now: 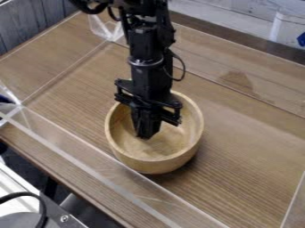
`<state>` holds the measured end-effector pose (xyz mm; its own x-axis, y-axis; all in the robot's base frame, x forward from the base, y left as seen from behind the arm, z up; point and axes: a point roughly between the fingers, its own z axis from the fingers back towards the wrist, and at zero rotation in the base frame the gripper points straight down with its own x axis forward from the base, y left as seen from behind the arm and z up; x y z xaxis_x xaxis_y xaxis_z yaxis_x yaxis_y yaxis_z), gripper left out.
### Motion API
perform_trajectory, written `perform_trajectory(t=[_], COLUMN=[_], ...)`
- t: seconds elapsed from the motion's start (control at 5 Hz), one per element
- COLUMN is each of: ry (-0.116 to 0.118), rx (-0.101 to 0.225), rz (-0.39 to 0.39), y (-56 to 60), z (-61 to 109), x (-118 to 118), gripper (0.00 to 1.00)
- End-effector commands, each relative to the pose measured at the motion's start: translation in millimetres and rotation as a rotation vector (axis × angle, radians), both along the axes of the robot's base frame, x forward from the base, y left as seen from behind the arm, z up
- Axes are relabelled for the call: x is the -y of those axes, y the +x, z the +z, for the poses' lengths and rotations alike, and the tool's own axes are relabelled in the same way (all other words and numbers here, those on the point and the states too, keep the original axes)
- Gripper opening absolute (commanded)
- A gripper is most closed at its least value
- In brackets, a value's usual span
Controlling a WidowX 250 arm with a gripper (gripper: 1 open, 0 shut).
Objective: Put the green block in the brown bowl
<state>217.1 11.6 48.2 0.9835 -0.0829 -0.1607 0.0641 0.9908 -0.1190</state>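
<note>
**What we cannot make out around the bowl**

We see the black robot arm (145,49) only in part: its upper links run off the top edge, above the round tan-brown wooden bowl (123,151). Inside that bowl the black gripper (146,132) points down, and its fingertips blend into one dark mass, hiding the bowl's floor beneath them. We find no green block; whether it sits between the fingers or under them we cannot tell. Below and left of the bowl, dark cables (21,207) are cut by the frame's corner.
</note>
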Motion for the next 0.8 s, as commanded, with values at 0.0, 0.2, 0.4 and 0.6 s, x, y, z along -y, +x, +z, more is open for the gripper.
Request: perform_trajectory(t=[0.0,0.2,0.4,0.6], ry=[0.001,-0.001,-0.004,-0.006], rx=[0.046,0.044,0.042,0.04], rz=[0.01,0.011,0.012,0.013], y=[11.5,11.6,11.7,11.8], z=[9.4,9.2,9.3,9.2], x=[-3.1,-3.0,-3.2,-3.3], gripper=[0.0,0.0,0.0,0.0])
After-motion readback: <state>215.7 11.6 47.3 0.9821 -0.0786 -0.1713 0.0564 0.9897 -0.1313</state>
